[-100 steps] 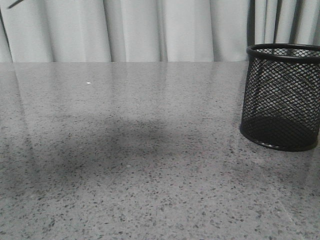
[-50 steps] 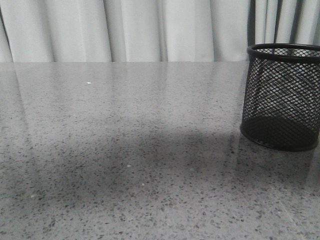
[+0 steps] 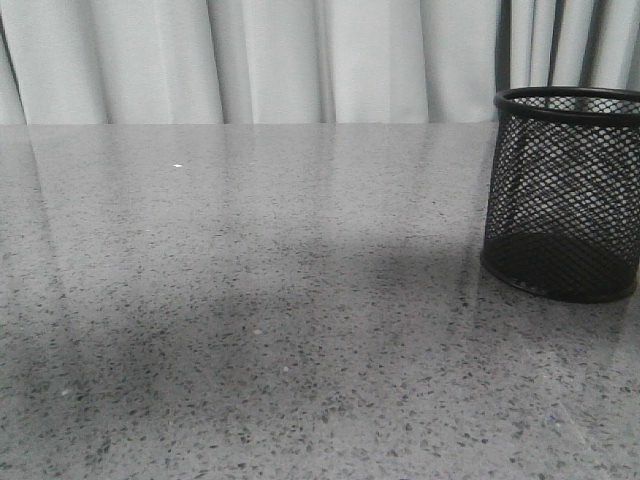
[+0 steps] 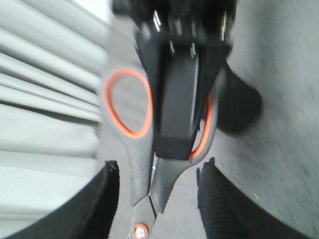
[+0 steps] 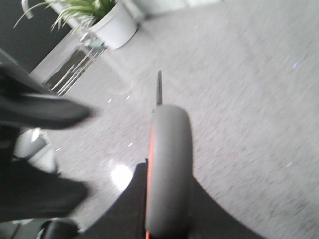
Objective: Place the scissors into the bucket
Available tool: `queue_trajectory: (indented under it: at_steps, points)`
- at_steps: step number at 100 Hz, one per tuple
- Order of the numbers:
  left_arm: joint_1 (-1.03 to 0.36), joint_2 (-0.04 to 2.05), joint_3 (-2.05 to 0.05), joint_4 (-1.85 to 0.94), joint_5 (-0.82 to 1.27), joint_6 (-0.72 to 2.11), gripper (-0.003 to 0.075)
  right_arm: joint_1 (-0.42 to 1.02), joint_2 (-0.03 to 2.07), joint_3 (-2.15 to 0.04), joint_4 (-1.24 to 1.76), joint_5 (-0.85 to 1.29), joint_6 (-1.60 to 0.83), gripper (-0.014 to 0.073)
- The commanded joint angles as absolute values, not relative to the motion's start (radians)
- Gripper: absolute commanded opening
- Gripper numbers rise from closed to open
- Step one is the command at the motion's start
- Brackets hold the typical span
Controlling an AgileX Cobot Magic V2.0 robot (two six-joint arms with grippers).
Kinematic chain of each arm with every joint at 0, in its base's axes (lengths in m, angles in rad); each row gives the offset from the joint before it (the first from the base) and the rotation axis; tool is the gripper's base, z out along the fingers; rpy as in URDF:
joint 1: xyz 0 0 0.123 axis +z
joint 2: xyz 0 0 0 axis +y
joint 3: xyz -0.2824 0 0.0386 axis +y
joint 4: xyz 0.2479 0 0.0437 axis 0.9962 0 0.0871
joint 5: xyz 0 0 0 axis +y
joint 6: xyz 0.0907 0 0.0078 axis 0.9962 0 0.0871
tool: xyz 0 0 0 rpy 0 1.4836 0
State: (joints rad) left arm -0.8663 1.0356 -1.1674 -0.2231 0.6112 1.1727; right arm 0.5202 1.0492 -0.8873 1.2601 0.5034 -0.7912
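Scissors point(image 4: 142, 179) point blade-first away from right jaws clenching their handles; left jaws released.

The scissors point(image 4: 149, 164) have grey handles with orange inside the loops, and a claw pinches them from both sides, holding them up. The black mesh bucket point(image 3: 563, 195) stands upright on the table, apart from the claw.
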Motion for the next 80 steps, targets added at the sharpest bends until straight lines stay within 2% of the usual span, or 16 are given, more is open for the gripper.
queue_trajectory:
  at_steps: [1,7,14,24,26,43,50,63,80]
  points:
    - [-0.874,0.942,-1.199,-0.321,0.485,1.154,0.0358,0.478,1.036,-0.97,1.223,0.507,-0.771,-0.0064]
    - [-0.874,0.893,-1.199,-0.364,0.47,1.154,0.0318,0.432,1.036,-1.008,1.134,0.565,-0.722,-0.006]
    - [-0.874,0.828,-1.199,-0.382,0.472,1.154,0.0221,0.361,1.036,-1.075,0.986,0.685,-0.621,-0.006]
    - [-0.874,0.744,-1.199,-0.382,0.476,1.119,0.0002,0.267,1.036,-1.208,0.72,0.903,-0.412,-0.006]
    - [-0.874,0.734,-1.199,-0.379,0.476,1.109,-0.0023,0.253,1.036,-1.24,0.664,0.951,-0.372,-0.006]
    - [-0.874,0.678,-1.199,-0.378,0.476,1.048,-0.002,0.228,1.048,-1.491,0.326,1.311,-0.158,-0.006]
    - [-0.874,0.678,-1.196,-0.375,0.476,1.048,-0.002,0.233,1.044,-1.525,0.288,1.306,-0.108,-0.006]
    - [-0.874,0.68,-1.18,-0.368,0.473,1.048,-0.002,0.233,0.993,-1.492,0.301,1.308,-0.073,-0.006]
    - [-0.874,0.68,-1.169,-0.368,0.495,1.048,-0.002,0.233,0.879,-1.309,0.276,1.308,-0.054,-0.006]
